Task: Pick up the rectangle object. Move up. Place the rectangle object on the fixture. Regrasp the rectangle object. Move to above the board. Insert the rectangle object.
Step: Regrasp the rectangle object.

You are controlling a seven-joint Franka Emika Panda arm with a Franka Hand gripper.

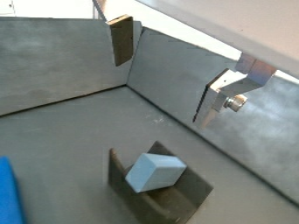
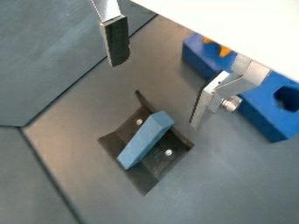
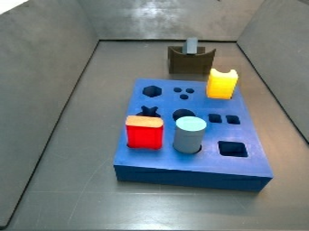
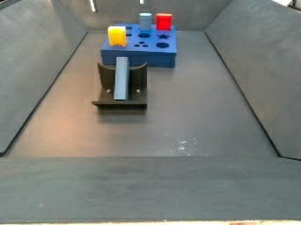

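Looking largest first: the board (image 3: 193, 135) carries yellow, red and cylinder pieces, visible fully only in side views. The fixture (image 4: 120, 86) holds the rectangle object (image 2: 145, 138) leaning in its notch. My gripper (image 2: 163, 70) hangs above it, fingers wide apart, empty; only wrist views show it.

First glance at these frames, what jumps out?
The blue board with its red piece, yellow piece and pale cylinder stands out. Behind it, the rectangle object leans on the fixture. The claw hangs open above it, holding nothing.
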